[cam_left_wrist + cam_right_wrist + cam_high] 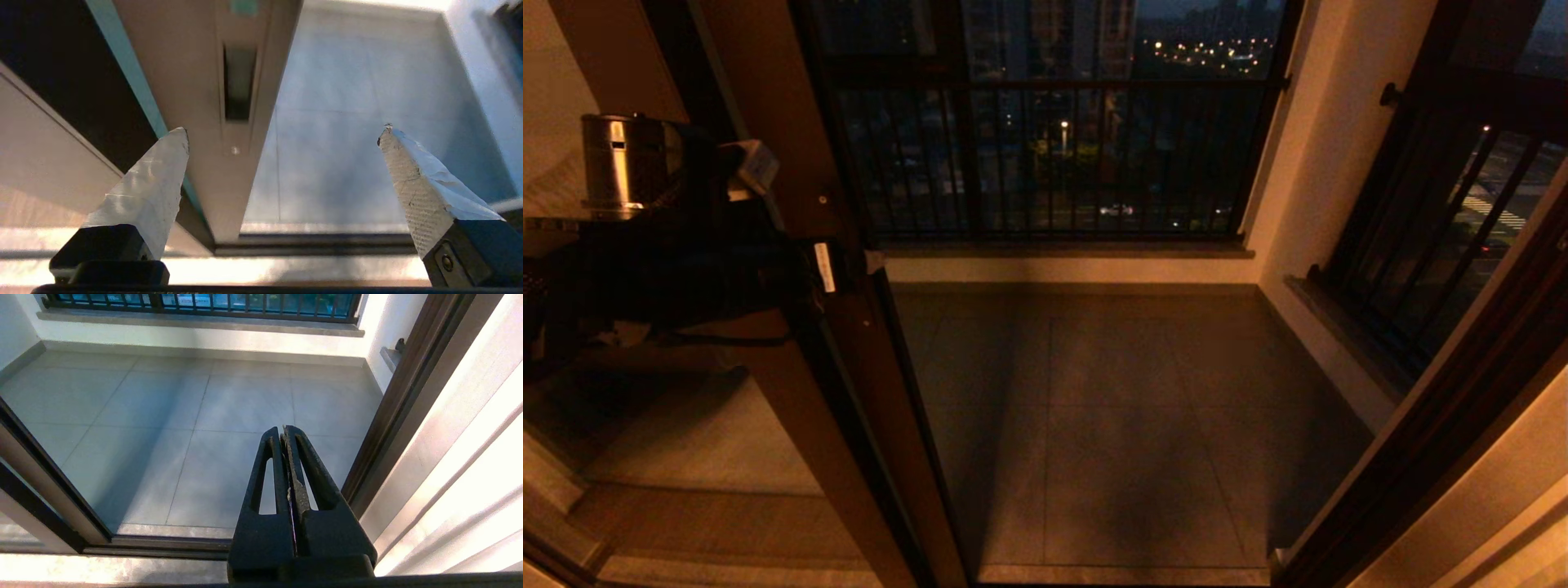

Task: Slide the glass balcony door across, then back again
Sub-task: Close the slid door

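Note:
The glass balcony door (784, 122) stands at the left of the doorway, its dark reddish-brown frame running down to the floor, and the opening to the balcony is wide. My left gripper (833, 261) is at the door's leading edge. In the left wrist view the left gripper (284, 128) is open. The door's edge (196, 81) with its recessed handle slot (239, 83) lies between the fingers, close to one fingertip (171, 151). My right gripper (283, 428) hangs shut and empty over the threshold, apart from the door frame (41, 490).
Grey balcony tiles (1135, 408) lie beyond the floor track (318, 241). A black-barred railing window (1054, 147) closes the far side, and another barred window (1445, 229) is on the right wall. The dark door jamb (1445, 408) borders the opening on the right.

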`<state>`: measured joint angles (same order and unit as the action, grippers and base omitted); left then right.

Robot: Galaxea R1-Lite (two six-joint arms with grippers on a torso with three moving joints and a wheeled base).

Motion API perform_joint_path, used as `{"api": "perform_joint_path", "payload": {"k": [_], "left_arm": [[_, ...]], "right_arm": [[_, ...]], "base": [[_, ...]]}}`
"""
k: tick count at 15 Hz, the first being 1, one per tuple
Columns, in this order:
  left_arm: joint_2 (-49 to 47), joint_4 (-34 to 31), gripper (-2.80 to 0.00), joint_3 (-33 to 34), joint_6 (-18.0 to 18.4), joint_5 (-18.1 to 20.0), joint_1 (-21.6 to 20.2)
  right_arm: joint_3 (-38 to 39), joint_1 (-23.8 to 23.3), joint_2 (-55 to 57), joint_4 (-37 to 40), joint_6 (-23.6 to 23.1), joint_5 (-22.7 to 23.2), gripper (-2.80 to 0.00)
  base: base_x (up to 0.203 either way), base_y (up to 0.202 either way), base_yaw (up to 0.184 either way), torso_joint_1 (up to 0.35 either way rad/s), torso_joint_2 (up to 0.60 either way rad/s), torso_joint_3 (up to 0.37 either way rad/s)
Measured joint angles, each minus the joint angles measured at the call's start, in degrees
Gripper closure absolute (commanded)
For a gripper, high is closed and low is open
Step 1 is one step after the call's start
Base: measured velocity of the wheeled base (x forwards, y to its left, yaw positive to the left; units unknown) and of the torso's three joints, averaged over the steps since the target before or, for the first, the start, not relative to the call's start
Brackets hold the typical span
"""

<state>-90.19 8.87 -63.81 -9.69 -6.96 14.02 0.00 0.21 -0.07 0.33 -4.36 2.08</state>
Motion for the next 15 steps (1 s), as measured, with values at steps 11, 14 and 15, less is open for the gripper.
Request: {"api": "perform_joint_path", "payload": {"k": [11, 14, 15], "left_arm": [[-0.8, -0.8, -2.80, 1.0, -0.3, 7.7, 1.5], [-2.7, 0.5, -2.80, -0.7, -0.3, 7.3, 1.7], [-3.5, 1.8, -2.80, -0.9, -0.2, 7.0, 1.7]], "right_arm": [[0.0, 0.0, 0.0, 0.0, 0.0, 0.0, 0.00], [0.0, 0.0, 0.0, 0.0, 0.0, 0.0, 0.00], [0.0, 0.0, 0.0, 0.0, 0.0, 0.0, 0.00]], "base": [[0.000, 0.000, 0.000, 0.000, 0.00, 0.000], [0.000, 0.000, 0.000, 0.000, 0.00, 0.000], [0.000, 0.000, 0.000, 0.000, 0.00, 0.000]]}}
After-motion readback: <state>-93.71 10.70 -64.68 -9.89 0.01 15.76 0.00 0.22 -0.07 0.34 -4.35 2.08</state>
